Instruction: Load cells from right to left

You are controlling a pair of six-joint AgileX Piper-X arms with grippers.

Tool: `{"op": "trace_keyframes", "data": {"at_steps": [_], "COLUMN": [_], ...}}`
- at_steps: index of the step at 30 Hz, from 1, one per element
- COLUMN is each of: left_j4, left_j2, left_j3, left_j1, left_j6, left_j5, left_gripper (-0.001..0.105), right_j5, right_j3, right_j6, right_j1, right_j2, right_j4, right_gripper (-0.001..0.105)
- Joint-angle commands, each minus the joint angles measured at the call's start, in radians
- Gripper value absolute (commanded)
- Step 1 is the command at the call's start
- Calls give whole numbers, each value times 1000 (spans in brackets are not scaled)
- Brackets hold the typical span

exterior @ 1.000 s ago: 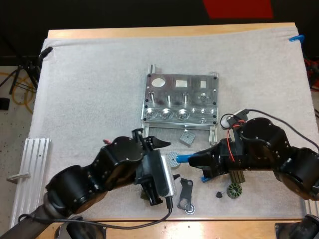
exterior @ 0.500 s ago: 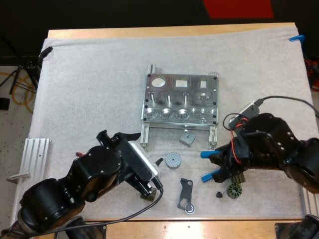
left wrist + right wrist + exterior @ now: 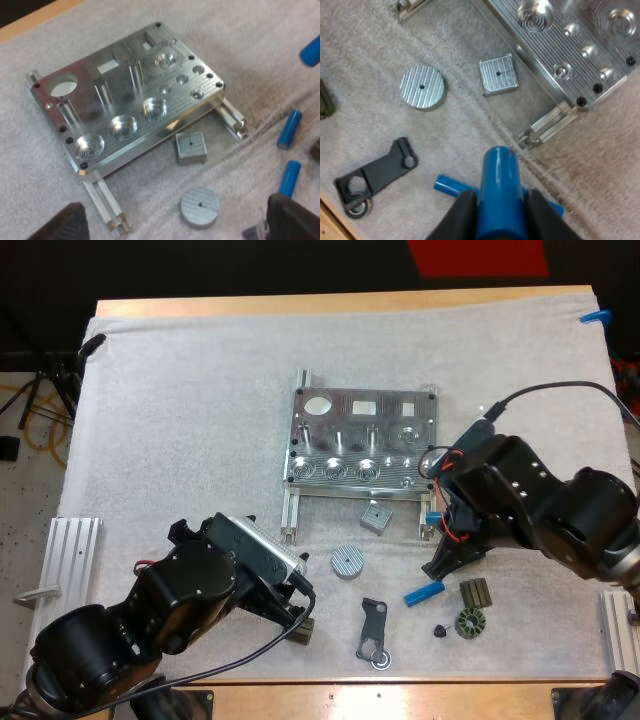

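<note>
Right claw (image 3: 497, 220) clamps a blue cylinder (image 3: 500, 185), long axis along its fingers, free end aimed at the mat (image 3: 380, 40) by the fixture's (image 3: 580, 45) rail (image 3: 547, 122). Left claw (image 3: 177, 222) gapes wide, empty. The left wrist view reveals two loose cylinders (image 3: 290, 129) lying flat; the high view, one (image 3: 424, 592).

A square grey block (image 3: 498, 74) lay just left of the right gripper (image 3: 499, 197). A round grooved disc (image 3: 422, 86) lay farther left, close ahead of the left gripper (image 3: 177, 227). A black bracket (image 3: 374, 175) lay between the two grippers. A toothed dark ring (image 3: 468, 622) and a ribbed olive piece (image 3: 475, 592) sat just below the right gripper in the high view.
</note>
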Motion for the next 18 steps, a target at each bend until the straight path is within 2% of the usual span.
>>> {"op": "trace_keyframes", "data": {"at_steps": [1,10,14,18], "left_j4": [-15,-11,-11,-9], "left_j2": [-4,-4,-4,-4], "left_j3": [-8,-8,-8,-8], "left_j1": [-1,-1,-1,-1], "left_j6": [-36,-167,-169,-169], "left_j5": [-22,-30,-49,-49], "left_gripper": [71,71,71,71], "right_j5": [17,80,104,135], "right_j3": [-19,-22,-22,-22], "right_j6": [-32,-91,-95,-165], "right_j1": [2,2,2,2], "right_j2": [7,32,43,73], "right_j4": [6,-14,-71,-110], "right_gripper": [0,0,0,0]}}
